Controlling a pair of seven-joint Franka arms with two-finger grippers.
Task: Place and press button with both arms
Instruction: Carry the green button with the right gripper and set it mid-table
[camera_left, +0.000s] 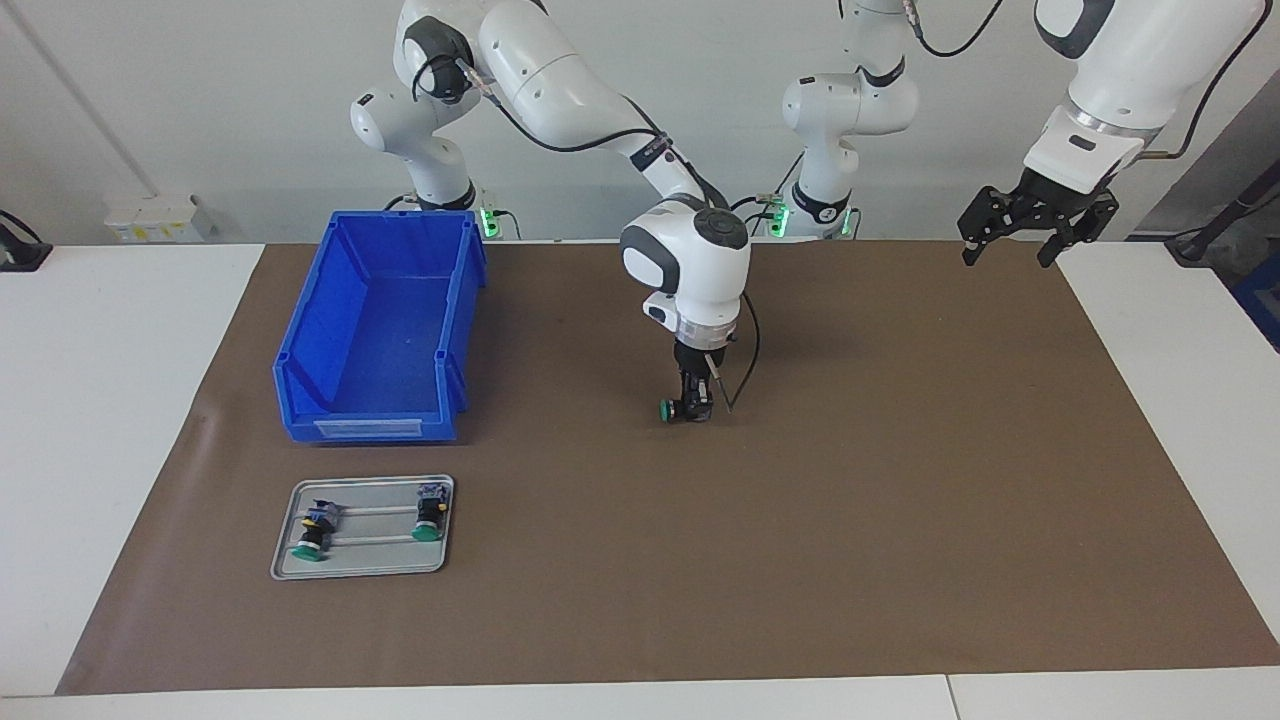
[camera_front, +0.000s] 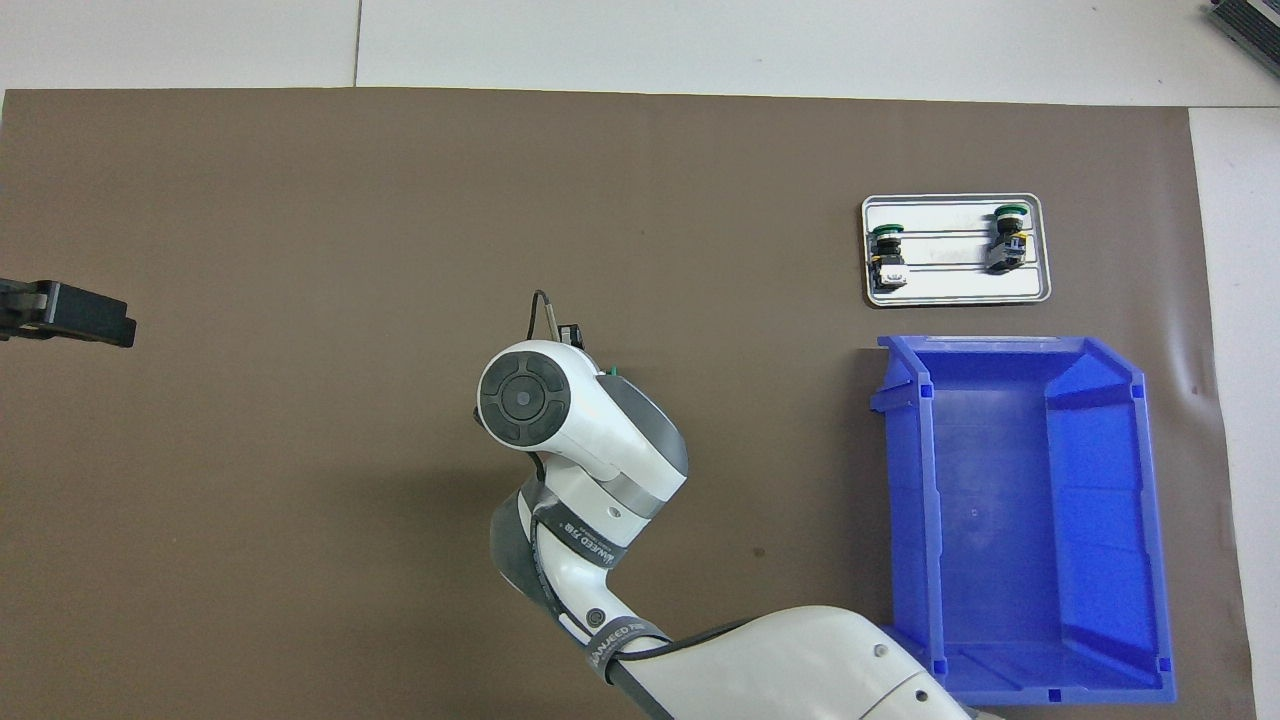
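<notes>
My right gripper (camera_left: 693, 408) points straight down at the middle of the brown mat, shut on a button (camera_left: 668, 409) that lies sideways, its green cap toward the right arm's end of the table. The button is down at mat level; whether it touches I cannot tell. From overhead the right wrist hides it except a green sliver (camera_front: 612, 372). My left gripper (camera_left: 1010, 250) hangs open and empty, high over the mat's edge at the left arm's end, and shows in the overhead view as a black tip (camera_front: 70, 313).
A silver tray (camera_left: 362, 563) (camera_front: 955, 290) holds two more green-capped buttons (camera_left: 313, 540) (camera_left: 428, 520) lying on their sides. A blue bin (camera_left: 300, 340) (camera_front: 1150, 500) stands beside the tray, nearer to the robots. Bare mat surrounds the right gripper.
</notes>
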